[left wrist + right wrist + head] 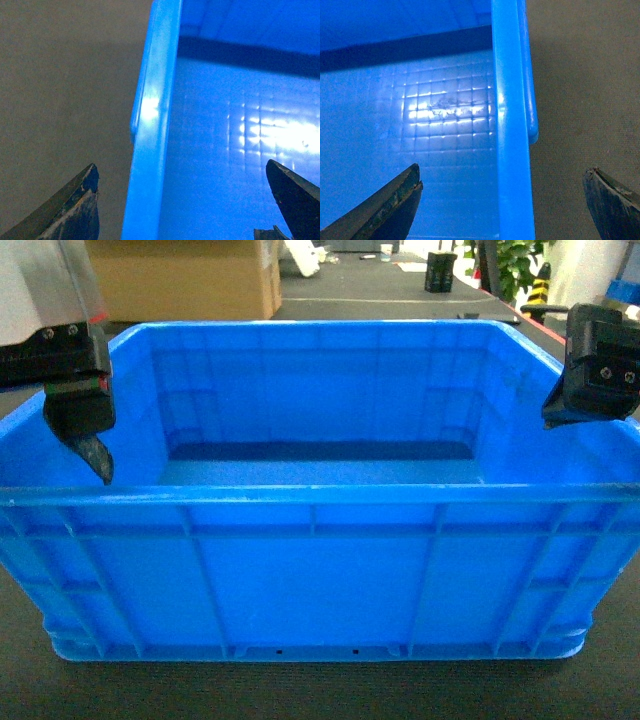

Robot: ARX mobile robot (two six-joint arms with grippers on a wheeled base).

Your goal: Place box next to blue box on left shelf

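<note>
The box (320, 570), a large bright blue ribbed crate, fills the head view and stands empty on a dark mat. My left gripper (82, 435) hangs over its left wall. In the left wrist view that gripper (181, 167) is open, one finger outside and one inside, straddling the box's rim (150, 110) without touching it. My right gripper (590, 390) hovers at the right wall. In the right wrist view it (502, 169) is open too, astride the rim (510, 125). The other blue box and the left shelf are out of view.
The box rests on a dark grey mat (320, 695). Behind it stand a cardboard carton (190, 280), a small black container (440, 270), a green plant (515, 265) and a yellow-and-black post (540, 285).
</note>
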